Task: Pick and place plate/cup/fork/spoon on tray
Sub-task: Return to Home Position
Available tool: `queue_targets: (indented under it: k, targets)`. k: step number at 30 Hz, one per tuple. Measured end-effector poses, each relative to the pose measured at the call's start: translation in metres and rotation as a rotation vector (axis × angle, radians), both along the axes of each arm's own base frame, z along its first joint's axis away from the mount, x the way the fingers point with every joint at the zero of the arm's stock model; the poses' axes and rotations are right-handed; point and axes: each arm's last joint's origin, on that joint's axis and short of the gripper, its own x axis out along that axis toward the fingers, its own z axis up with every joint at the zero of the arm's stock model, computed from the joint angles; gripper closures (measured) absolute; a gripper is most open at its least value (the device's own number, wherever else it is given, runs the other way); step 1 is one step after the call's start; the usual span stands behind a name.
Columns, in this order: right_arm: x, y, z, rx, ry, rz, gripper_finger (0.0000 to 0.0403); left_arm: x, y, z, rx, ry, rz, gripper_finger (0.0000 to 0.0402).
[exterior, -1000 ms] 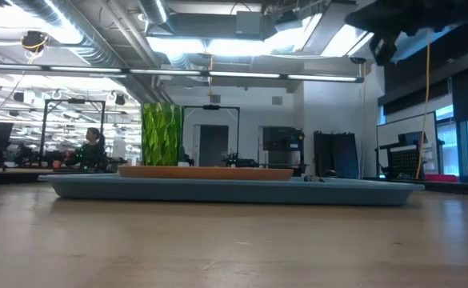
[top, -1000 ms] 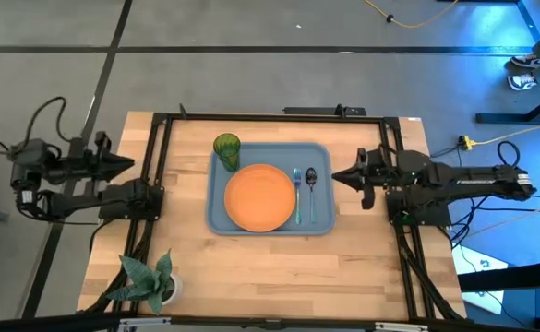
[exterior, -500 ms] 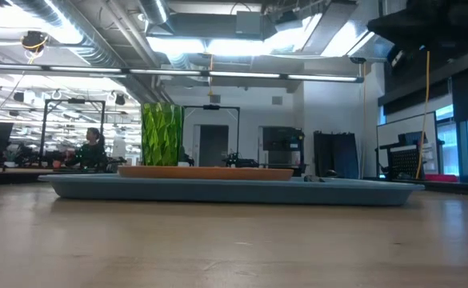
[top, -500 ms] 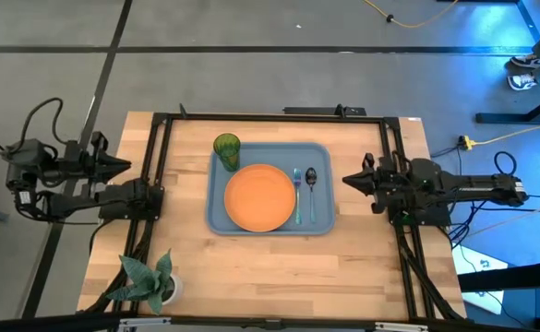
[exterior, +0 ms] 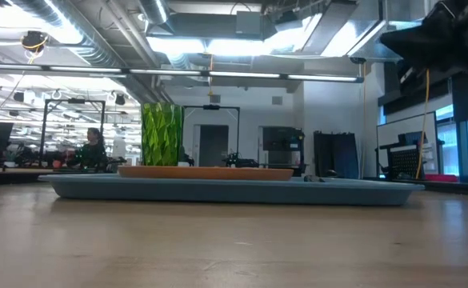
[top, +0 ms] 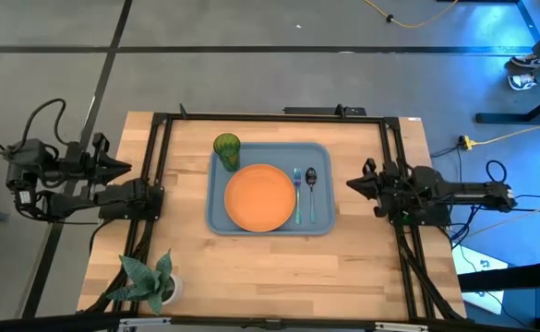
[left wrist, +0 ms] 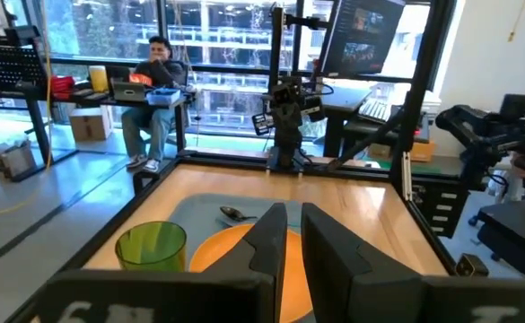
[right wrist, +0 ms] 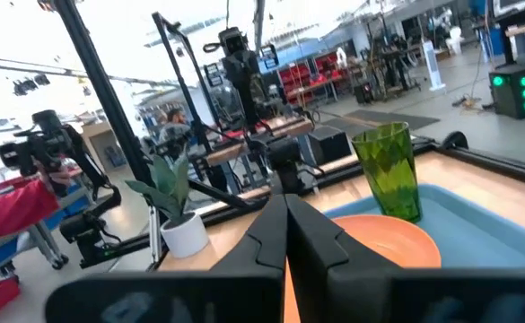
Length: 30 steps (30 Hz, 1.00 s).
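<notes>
The blue-grey tray [top: 323,223] lies at the table's middle. The orange plate [top: 260,197] lies flat on it. The green cup [top: 226,146] stands upright in the tray's far left corner. The fork [top: 297,192] and the spoon [top: 311,181] lie side by side on the tray, right of the plate. My right gripper [top: 351,184] is shut and empty, right of the tray and above the table. My left gripper [top: 129,166] is shut and empty at the table's left edge.
A leafy plant in a white pot [top: 150,281] stands at the table's near left corner. A black frame [top: 163,138] runs along the table's left, far and right sides. Bare wood lies near of the tray. A person [left wrist: 154,85] sits in the room beyond.
My right gripper has drawn back from the tray toward the table's right edge, and its arm has folded in. The plate, cup, fork and spoon have stayed in place on the tray.
</notes>
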Motion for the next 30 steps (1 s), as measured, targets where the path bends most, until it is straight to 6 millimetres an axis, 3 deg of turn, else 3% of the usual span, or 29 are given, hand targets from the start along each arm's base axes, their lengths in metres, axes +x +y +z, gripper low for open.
queue_targets:
  k: [5, 14, 20, 30]
  targets:
    - [-0.002, 0.0, -0.015, -0.002, -0.031, 0.008, 0.0397, 0.0, 0.0, 0.0, 0.001, -0.001, 0.008, 0.0372]
    - [-0.007, 0.001, -0.012, -0.041, -0.071, 0.03, 0.0397, 0.003, 0.002, 0.001, 0.014, -0.026, 0.035, 0.0372]
    - [-0.007, 0.001, -0.011, -0.057, -0.079, 0.027, 0.0397, 0.027, 0.007, -0.005, 0.053, -0.058, 0.021, 0.0372]
    - [-0.008, 0.001, -0.007, -0.066, -0.115, 0.024, 0.0397, 0.082, 0.018, -0.038, 0.082, -0.096, -0.06, 0.0372]
